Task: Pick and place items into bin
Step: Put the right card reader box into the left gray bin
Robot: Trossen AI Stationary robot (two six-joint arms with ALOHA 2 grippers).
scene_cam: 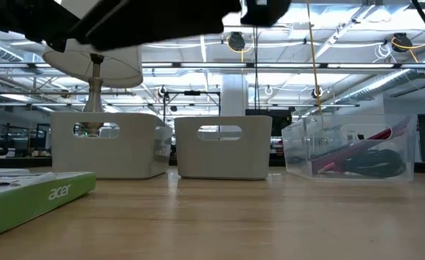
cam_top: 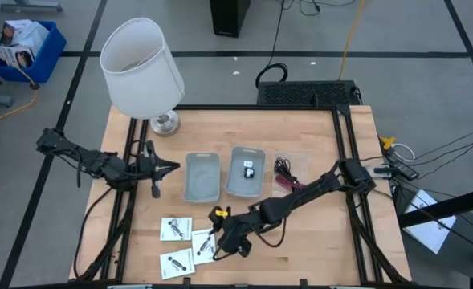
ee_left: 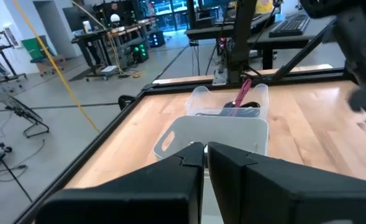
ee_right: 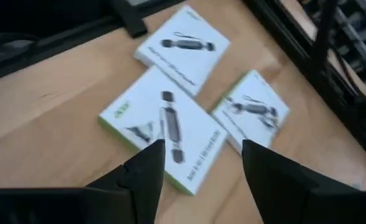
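Three white square packets lie flat near the table's front left: one at the far left [cam_top: 175, 228], a middle one [cam_top: 204, 243] and a near one [cam_top: 176, 263]. My right gripper [cam_top: 214, 241] reaches in from the right and hangs open over the middle packet [ee_right: 164, 134], slanting down, with its fingers [ee_right: 148, 168] apart and touching nothing. The other two packets [ee_right: 183, 40] [ee_right: 254, 115] lie beside it. Left of the two grey bins [cam_top: 201, 177] [cam_top: 246, 170], my left gripper [cam_top: 168, 168] waits shut, pointing at them.
A small black-and-white item [cam_top: 250, 170] lies in the right bin. A clear box [cam_top: 291, 172] to the right of the bins holds a red-and-black cable bundle [scene_cam: 356, 155]. A big white lamp [cam_top: 142, 68] stands at the far left corner. Bare wood lies right of the packets.
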